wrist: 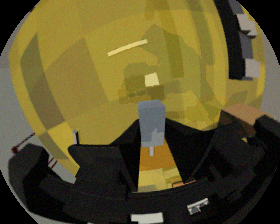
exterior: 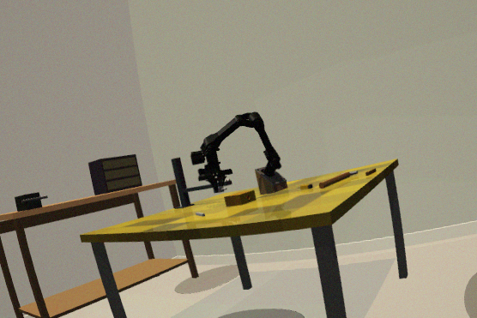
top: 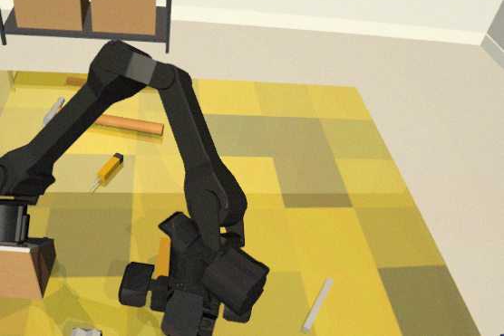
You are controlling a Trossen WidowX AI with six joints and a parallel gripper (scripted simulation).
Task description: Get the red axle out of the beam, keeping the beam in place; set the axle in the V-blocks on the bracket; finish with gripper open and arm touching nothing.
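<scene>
Fingertips: the black gripper [top: 183, 306] [exterior: 219, 188] [wrist: 149, 120] is closed on a blue-grey rectangular block [wrist: 151, 117], with a thin pale pin [wrist: 151, 150] at its lower end.
Grip on block: the fingers bear on its two sides. Block and pin appear rigid; the pin, being slender, probably tolerates little side load.
Orange rectangular beam [top: 163, 258] [exterior: 236, 200] [wrist: 158, 158]: on the yellow table [top: 381, 229] [exterior: 274, 219] [wrist: 76, 50], partly covered by the gripper from above.
Red axle: no certain sighting. A small reddish spot on one face of the beam may be its end; the axle is judged to be still inside.
Axle handling: probably stiff, light and smooth, hence liable to roll or slip. Once an end projects, grip squarely across the shaft near mid-length, leaving both ends free for the V-blocks.
Present step: judged to be positioning the pin to push the axle out. Align pin with bore; an off-line push could shift the beam.
Black bracket with grey V-blocks [top: 86, 332] [wrist: 236, 47]: apart from the beam, partly cut off in the top view.
Pale grey bar [top: 317, 305] [exterior: 200, 214] [wrist: 127, 48]: well apart from the beam, flat on the table.
</scene>
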